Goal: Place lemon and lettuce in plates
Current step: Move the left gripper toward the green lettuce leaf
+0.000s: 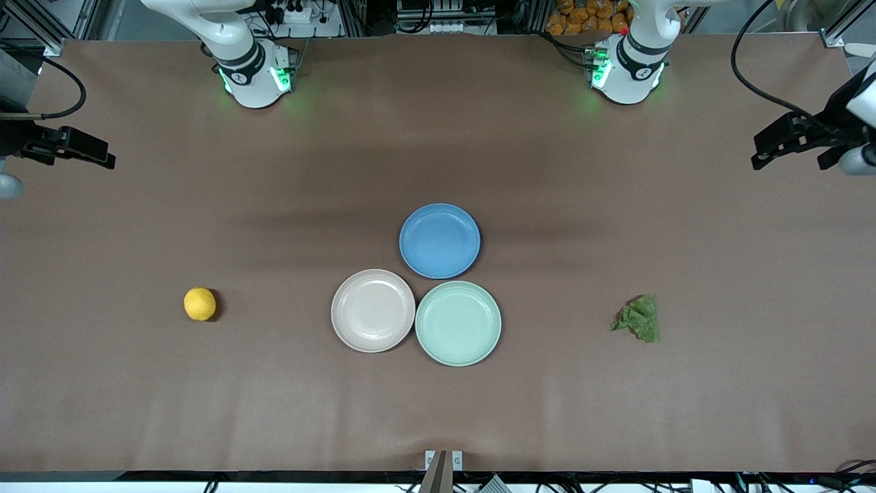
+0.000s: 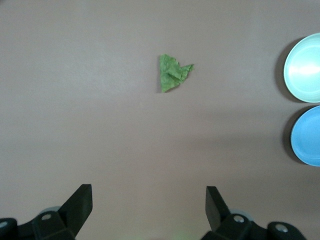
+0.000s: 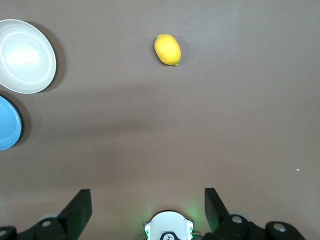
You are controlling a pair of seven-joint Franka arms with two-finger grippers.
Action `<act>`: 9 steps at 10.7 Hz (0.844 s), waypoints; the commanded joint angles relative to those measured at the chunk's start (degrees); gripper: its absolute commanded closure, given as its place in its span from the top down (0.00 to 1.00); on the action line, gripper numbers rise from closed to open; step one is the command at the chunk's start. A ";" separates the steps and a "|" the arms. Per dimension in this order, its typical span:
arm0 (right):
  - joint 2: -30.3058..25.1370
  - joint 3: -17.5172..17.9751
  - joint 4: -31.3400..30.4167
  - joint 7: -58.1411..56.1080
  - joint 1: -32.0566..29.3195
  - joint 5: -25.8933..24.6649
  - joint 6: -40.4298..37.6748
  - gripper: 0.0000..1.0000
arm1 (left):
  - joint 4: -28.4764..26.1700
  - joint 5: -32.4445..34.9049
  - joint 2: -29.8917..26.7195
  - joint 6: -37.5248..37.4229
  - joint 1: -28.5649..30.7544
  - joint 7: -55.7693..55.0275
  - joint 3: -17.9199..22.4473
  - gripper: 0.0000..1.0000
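The lemon point(image 1: 200, 304) lies on the brown table toward the right arm's end; it also shows in the right wrist view point(image 3: 167, 49). The lettuce point(image 1: 638, 319) lies toward the left arm's end and shows in the left wrist view point(image 2: 172, 73). The beige-pink plate point(image 1: 373, 310) and the mint green plate point(image 1: 458, 323) sit side by side at mid-table, both empty. My left gripper point(image 1: 770, 149) point(image 2: 148, 200) is open and empty, high over the table's end. My right gripper point(image 1: 96, 152) point(image 3: 148, 202) is open and empty, high over the other end.
An empty blue plate point(image 1: 439, 240) lies close to both other plates, farther from the front camera. The arm bases point(image 1: 253, 75) point(image 1: 626, 68) stand along the table's far edge. Brown tabletop lies between each item and the plates.
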 commanded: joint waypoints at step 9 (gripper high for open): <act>0.05 -0.08 -3.69 -0.68 -1.16 -0.90 6.81 1.00 | 0.63 2.07 31.45 29.74 1.15 4.56 -0.06 1.00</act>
